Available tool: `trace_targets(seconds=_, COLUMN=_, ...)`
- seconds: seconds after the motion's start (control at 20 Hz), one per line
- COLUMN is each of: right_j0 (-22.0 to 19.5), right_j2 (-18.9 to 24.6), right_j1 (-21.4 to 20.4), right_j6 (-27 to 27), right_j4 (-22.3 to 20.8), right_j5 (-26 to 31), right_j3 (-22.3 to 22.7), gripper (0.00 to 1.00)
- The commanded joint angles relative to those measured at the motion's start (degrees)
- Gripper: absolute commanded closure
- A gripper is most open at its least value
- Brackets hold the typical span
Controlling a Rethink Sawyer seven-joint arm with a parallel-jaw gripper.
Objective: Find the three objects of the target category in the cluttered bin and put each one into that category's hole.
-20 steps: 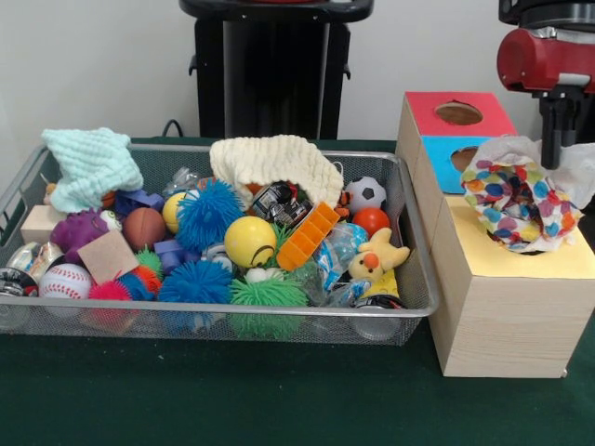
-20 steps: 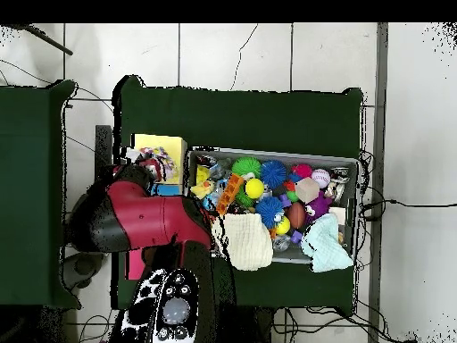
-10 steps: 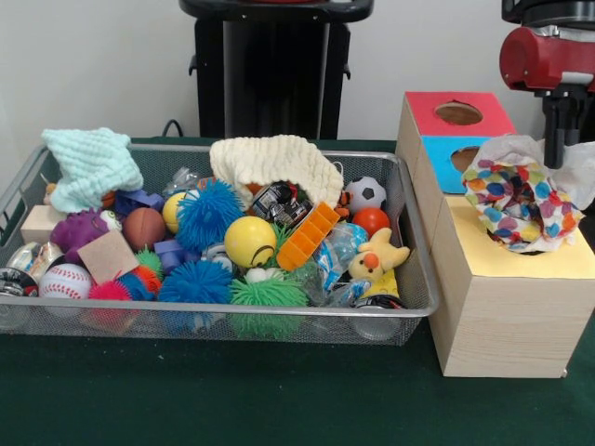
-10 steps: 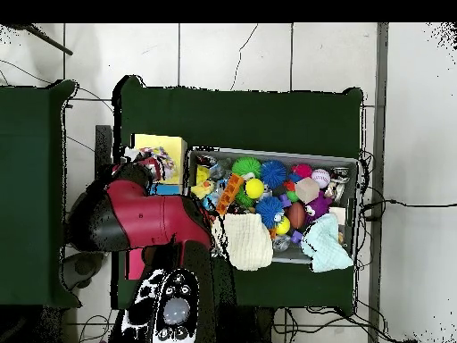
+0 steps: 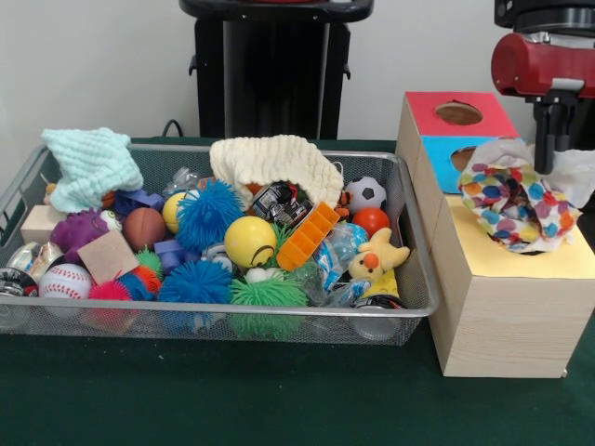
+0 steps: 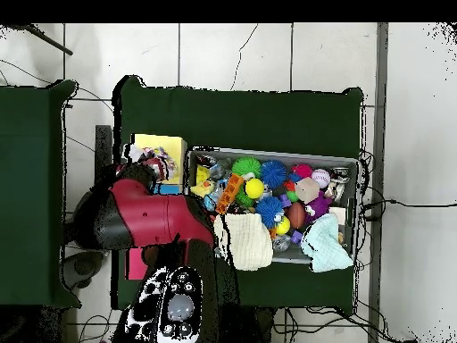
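Gripper (image 5: 544, 139) state cannot be told: only a dark stem is seen coming down from the red arm (image 5: 544, 63), ending just in front of the white part of the spotted cloth (image 5: 517, 204), and the tips show against it. Whether the cloth is gripped or merely touched cannot be made out.

Nearest the camera, the wooden box (image 5: 507, 311) is seen beside the wire bin (image 5: 232, 321), almost touching its end. On the box's yellow top (image 5: 567, 265) the spotted cloth is bunched over what is judged to be that category's hole, part sunk in and part standing proud. The cloth therefore lies below the gripper and a little to the left, so the coming move is judged to turn on a push leftward as well as downward.

In the bin, spiky rubber balls (image 5: 197, 283), a yellow ball (image 5: 249, 241), a baseball (image 5: 65, 281), an orange block (image 5: 308, 236) and a yellow plush toy (image 5: 378, 257) are piled together. Further back, a cream cloth (image 5: 274, 163) is draped over the far rim and a mint cloth (image 5: 91, 165) over the far corner; these are judged to be the remaining two of the category, well apart from the gripper.

Behind the yellow top, the blue (image 5: 446, 158) and red (image 5: 457, 114) holes are left uncovered.
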Motion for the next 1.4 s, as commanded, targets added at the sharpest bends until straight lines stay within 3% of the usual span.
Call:
trace_targets(seconds=0.05, right_j0=-1.56, right_j2=0.29, right_j1=4.07, right_j6=10.03, right_j4=-0.53, right_j5=-2.72, right_j3=0.48, gripper=1.00)
trace_targets(seconds=0.9, right_j0=0.71, right_j2=-3.60, right_j1=8.93, right_j6=10.84, right_j4=1.05, right_j5=-5.45, right_j3=-2.24, gripper=1.00)
trace_targets(seconds=1.4, right_j0=3.16, right_j2=-4.65, right_j1=10.15, right_j6=13.06, right_j4=5.29, right_j5=-3.79, right_j3=-3.77, gripper=1.00)
